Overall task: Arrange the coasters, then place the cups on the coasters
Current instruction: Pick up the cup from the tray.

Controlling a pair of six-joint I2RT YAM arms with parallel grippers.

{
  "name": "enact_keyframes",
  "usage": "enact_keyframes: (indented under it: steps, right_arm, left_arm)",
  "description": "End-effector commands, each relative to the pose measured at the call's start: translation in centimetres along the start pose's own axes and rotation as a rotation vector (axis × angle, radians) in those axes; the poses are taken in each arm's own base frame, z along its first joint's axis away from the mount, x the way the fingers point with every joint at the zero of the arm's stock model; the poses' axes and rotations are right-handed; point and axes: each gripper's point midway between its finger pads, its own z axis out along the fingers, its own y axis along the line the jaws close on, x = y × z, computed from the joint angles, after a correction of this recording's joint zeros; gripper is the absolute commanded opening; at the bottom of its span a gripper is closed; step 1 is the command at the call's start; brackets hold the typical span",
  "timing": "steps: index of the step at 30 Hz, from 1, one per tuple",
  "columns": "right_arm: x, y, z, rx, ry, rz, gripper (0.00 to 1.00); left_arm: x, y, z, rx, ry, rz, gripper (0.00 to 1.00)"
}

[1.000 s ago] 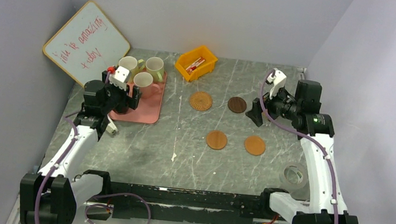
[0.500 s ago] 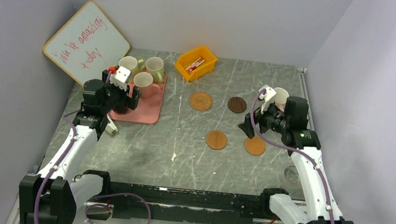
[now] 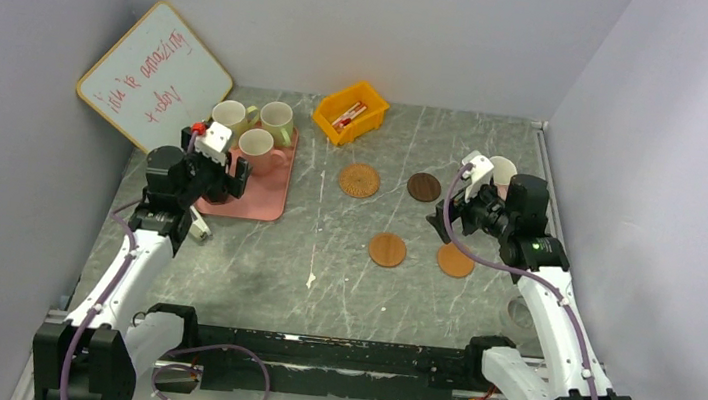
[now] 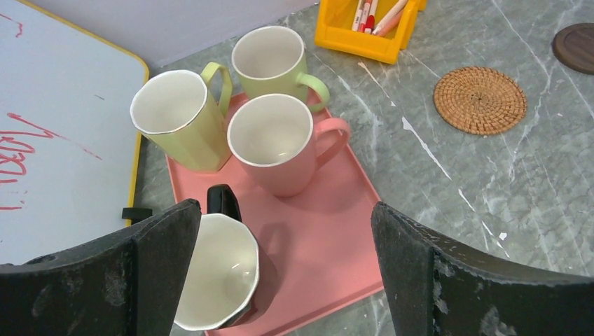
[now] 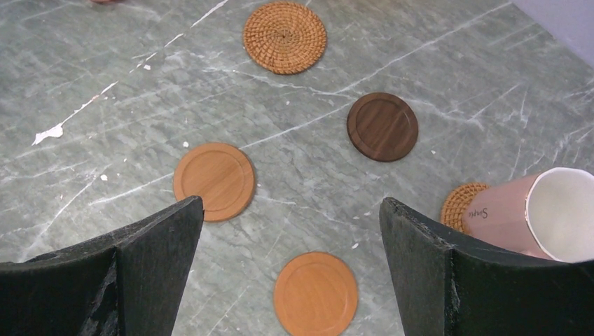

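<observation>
Two pale green cups (image 4: 175, 119) (image 4: 270, 63) and a pink cup (image 4: 273, 143) stand on the pink tray (image 4: 336, 238). A black cup (image 4: 213, 280) sits at the tray's near corner. My left gripper (image 4: 284, 217) hovers open above the tray, its left finger by the black cup. Another pink cup (image 5: 532, 213) stands on a woven coaster (image 5: 462, 203) at the right. A second woven coaster (image 5: 285, 36), a dark brown one (image 5: 382, 126) and two orange ones (image 5: 213, 180) (image 5: 315, 294) lie on the table. My right gripper (image 5: 291, 206) is open and empty above the nearer orange coaster.
A yellow bin (image 3: 351, 111) with pens stands at the back centre. A whiteboard (image 3: 155, 77) leans against the left wall behind the tray (image 3: 264, 205). A clear tape roll (image 3: 526, 310) lies near the right wall. Walls close in on three sides.
My right arm has come down a little and hangs over the orange coaster. The left arm has barely shifted.
</observation>
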Motion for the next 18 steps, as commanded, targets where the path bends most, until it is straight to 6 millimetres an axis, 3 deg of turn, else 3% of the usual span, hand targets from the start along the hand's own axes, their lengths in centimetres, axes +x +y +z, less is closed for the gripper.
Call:
enact_keyframes:
  steps: [1,18]
  right_arm:
    - [-1.1,-0.2,0.0,0.007,-0.051,-0.051,1.0]
    - [-0.2,0.2,0.6,-0.03,-0.029,-0.046,1.0]
  left_arm:
    - [0.1,0.5,0.1,-0.023,0.001,0.003,0.96]
    - [1.5,2.2,0.7,-0.104,0.07,-0.009,0.96]
